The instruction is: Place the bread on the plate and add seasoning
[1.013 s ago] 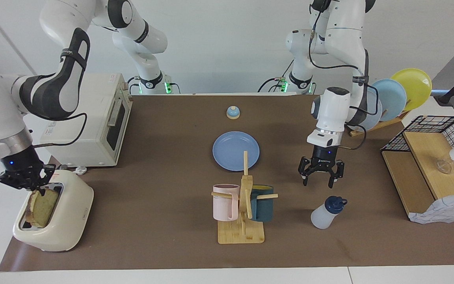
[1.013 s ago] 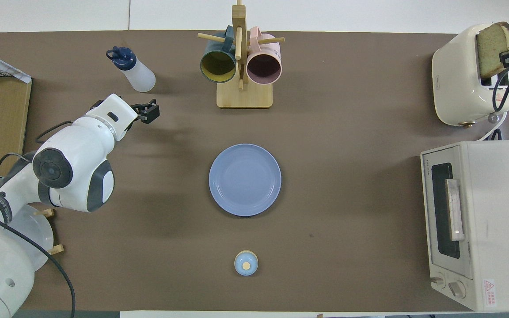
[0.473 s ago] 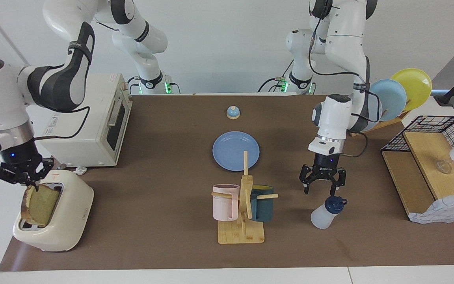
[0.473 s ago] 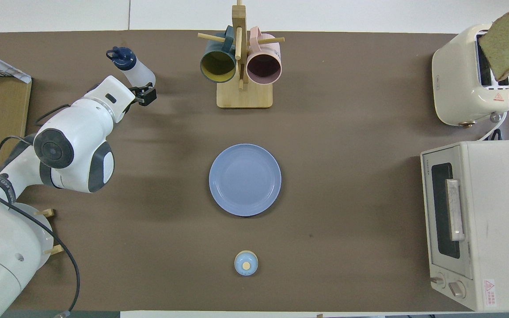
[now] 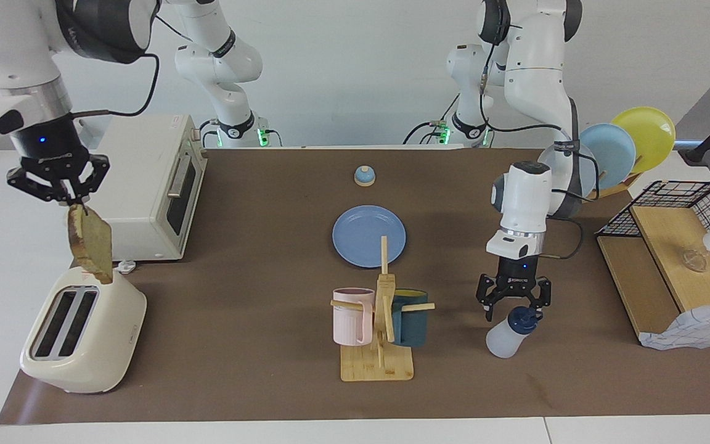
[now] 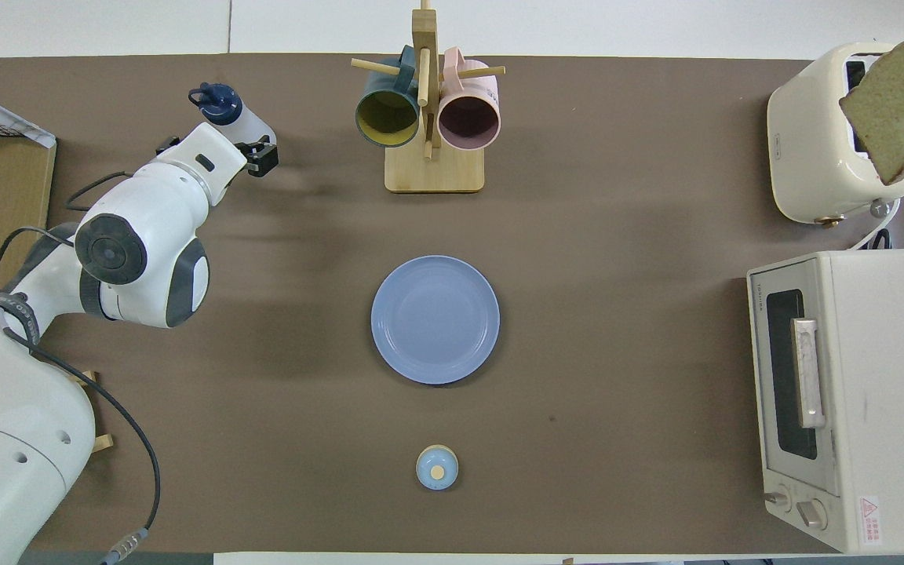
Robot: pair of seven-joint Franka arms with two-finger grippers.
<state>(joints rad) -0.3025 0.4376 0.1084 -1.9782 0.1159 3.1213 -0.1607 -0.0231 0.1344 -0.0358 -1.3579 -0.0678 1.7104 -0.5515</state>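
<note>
The bread (image 5: 90,242) hangs clear of the toaster (image 5: 84,336) with its slots right under it, pinched by its top corner in my right gripper (image 5: 61,198), which is shut on it. In the overhead view the bread (image 6: 895,106) covers part of the toaster (image 6: 817,133). The blue plate (image 5: 368,236) lies bare at mid-table. The seasoning (image 5: 506,335) stands at the left arm's end, beside the mug stand. My left gripper (image 5: 516,306) hangs open just beside it, below the top of its navy cap, a finger on either side. From overhead the seasoning (image 6: 234,118) shows partly under that hand.
A toaster oven (image 5: 145,197) stands nearer to the robots than the toaster. A wooden stand with two mugs (image 5: 379,327) is between plate and table edge. A bell (image 5: 364,176), a plate rack (image 5: 623,148) and a wire shelf (image 5: 675,259) are around.
My right gripper has lifted the bread up out of the toaster slot. My left gripper has moved level, closer to the seasoning, to just beside it.
</note>
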